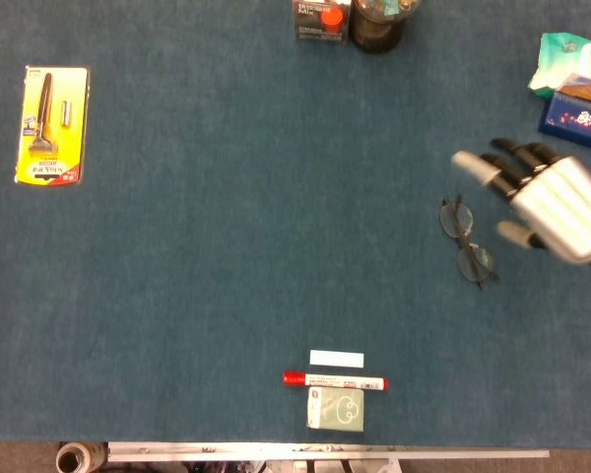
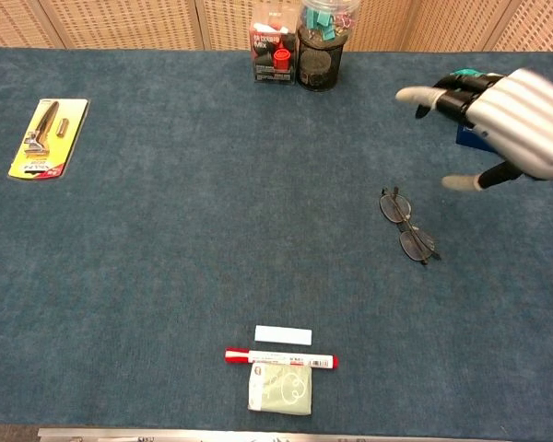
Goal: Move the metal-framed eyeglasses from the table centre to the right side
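Metal-framed eyeglasses (image 1: pixel 466 239) lie free beside my right hand (image 1: pixel 550 204), fingers spread, holding nothing; only the chest view shows the hand raised.

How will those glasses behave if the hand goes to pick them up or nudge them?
The eyeglasses have a thin wire frame, so probably light and easily bent under a firm squeeze. They lie flat on the blue table cover, so likely hard to get fingers under. Pushed, they would probably slide or catch on the fabric, not roll. The right hand is open, apart from them.

Bare blue table (image 1: pixel 227 246) all around eyeglasses (image 1: pixel 465 240), right hand (image 1: pixel 550 205) raised just beside, boxes (image 1: pixel 577 110) behind
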`<state>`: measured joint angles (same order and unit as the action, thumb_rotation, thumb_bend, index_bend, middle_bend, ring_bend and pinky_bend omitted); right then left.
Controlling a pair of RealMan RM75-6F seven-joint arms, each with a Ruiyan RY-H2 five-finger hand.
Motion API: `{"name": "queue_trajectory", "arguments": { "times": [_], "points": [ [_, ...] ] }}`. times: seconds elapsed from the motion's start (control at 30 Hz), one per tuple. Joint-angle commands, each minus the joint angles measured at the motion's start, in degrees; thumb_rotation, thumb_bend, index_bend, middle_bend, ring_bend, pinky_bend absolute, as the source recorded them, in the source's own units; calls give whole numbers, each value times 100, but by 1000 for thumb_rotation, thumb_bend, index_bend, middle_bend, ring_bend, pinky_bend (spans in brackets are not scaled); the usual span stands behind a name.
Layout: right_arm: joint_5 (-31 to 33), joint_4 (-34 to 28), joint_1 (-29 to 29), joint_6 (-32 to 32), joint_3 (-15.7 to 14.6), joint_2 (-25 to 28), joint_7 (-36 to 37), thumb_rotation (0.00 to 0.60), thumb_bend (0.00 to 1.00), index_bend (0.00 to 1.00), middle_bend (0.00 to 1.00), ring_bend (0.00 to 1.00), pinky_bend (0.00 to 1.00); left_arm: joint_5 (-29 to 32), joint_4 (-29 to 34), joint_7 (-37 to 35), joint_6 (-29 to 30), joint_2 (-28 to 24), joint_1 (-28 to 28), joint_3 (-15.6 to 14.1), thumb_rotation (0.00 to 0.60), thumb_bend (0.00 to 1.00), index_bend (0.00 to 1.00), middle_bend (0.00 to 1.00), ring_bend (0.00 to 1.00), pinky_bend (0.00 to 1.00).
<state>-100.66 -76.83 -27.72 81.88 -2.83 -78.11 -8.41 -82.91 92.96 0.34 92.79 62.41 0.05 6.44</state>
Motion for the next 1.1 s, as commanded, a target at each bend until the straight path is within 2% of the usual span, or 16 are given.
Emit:
{"name": "queue_trajectory", "arguments": {
  "times": [0.03,0.27,0.47,0.7,1.1],
  "points": [
    [316,-726,545,695,250,560,-614,600,8,145,340,212,400,-70,-25,-33,-25,5,-46,-3,600,271,501,448,354,441],
    [973,-1410,1375,1349,363,955,-1150,600,19,145,341,213,400,-151,-92,-9,-306,15,-259,-6,600,271,501,449,355,442],
    [1936,-1935,2017,1424,362,1126,-1514,600,19,145,341,213,400,-156,-117,59,-481,39,-386,-16,600,271,501,450,355,442],
    [2448,-1574,2397,1313,438,1012,-870,600,22,152,341,213,400,-22,-125,73,-550,56,-421,10,600,271,501,450,355,442],
    [2557,-1122,2465,907,667,981,-125,600,31,162,341,213,400,235,-164,106,-683,92,-466,54,600,271,501,450,355,443]
  ]
}}
